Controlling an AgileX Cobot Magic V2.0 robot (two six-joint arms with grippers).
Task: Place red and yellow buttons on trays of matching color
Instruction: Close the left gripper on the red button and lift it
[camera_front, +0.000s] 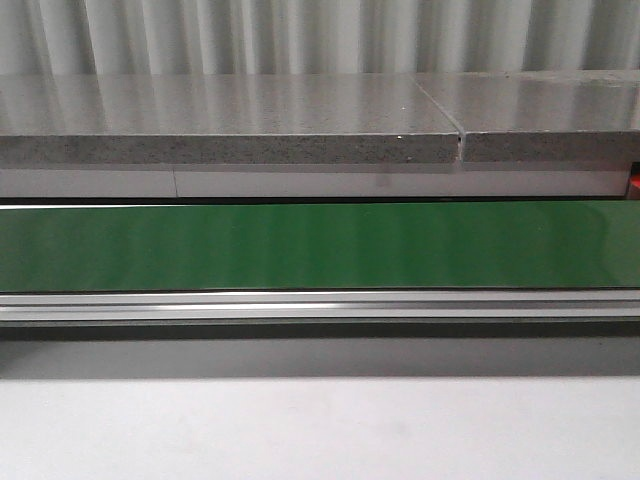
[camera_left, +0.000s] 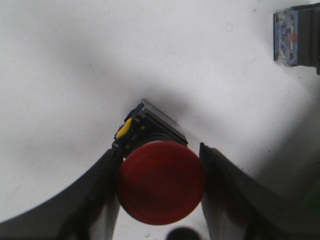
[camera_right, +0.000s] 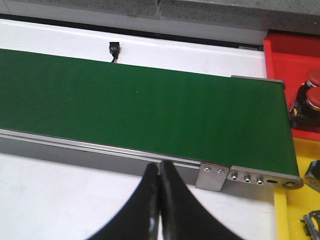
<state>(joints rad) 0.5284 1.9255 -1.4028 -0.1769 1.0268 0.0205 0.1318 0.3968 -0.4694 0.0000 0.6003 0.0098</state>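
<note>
A red button with a black body and a small yellow tab sits between the fingers of my left gripper, which is closing on its red cap over the white table. My right gripper is shut with nothing in it, just in front of the conveyor's near rail. At the belt's end stands the red tray with two red buttons in it. Beside it, nearer to me, lies the yellow tray. Yellow buttons are out of view. Neither gripper shows in the front view.
The green conveyor belt runs across the table with a metal rail along its near side. A grey stone ledge lies behind it. Dark parts lie at the yellow tray's edge. A black block with a blue label sits on the table.
</note>
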